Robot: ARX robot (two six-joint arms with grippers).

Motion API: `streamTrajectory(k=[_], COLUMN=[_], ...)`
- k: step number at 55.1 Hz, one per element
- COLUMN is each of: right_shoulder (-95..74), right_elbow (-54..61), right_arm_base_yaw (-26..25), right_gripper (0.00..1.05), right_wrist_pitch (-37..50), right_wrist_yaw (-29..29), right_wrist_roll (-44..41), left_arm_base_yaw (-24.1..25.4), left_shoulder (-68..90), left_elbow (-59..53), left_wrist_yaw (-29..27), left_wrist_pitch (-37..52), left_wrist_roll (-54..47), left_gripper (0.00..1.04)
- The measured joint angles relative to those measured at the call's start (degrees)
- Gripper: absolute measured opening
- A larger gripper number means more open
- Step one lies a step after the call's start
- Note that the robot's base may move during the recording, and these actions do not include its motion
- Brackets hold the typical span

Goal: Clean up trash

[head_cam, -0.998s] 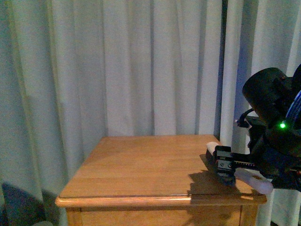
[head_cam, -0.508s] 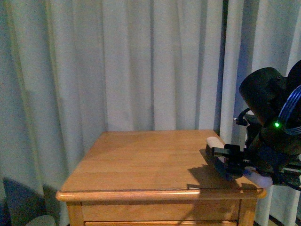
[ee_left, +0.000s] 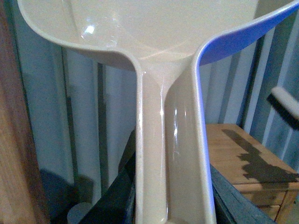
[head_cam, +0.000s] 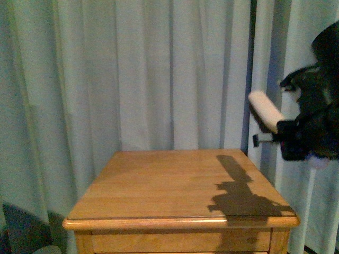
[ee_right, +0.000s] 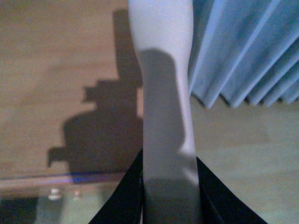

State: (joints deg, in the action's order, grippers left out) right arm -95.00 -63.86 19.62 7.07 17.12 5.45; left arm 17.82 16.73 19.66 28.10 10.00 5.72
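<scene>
Front: the right end effector (head_cam: 285,137) hangs above the table (head_cam: 159,182) near its right edge, clamped on a pale handle (head_cam: 265,110); the top lies open.
Left wrist: the left end effector (ee_left: 173,205) grips the dustpan (ee_left: 140,32).
Right wrist: the same clamp on the handle; I cannot tell where the trash is.

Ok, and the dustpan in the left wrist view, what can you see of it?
The dustpan is glossy pinkish-beige plastic: a long channel-shaped handle widening into a broad scoop, only partly in frame. One rim reflects blue. The left gripper holds the handle, dark fingers on either side. It hangs in the air, clear of the wooden table.
</scene>
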Motion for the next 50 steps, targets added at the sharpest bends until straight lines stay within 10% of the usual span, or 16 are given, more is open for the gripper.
streamTrajectory(k=[50], right_shoulder=[66.31], right_elbow=[36.50], right_arm_base_yaw=[4.02], right_gripper=[0.21], right_wrist_pitch=[2.25], right_wrist_yaw=[13.97], right_wrist_roll=[-9.55], left_arm_base_yaw=[0.00], left_shoulder=[-0.02], left_elbow=[0.00], left_wrist_yaw=[0.00], left_wrist_pitch=[0.00], left_wrist_roll=[0.00], left_gripper=[0.27])
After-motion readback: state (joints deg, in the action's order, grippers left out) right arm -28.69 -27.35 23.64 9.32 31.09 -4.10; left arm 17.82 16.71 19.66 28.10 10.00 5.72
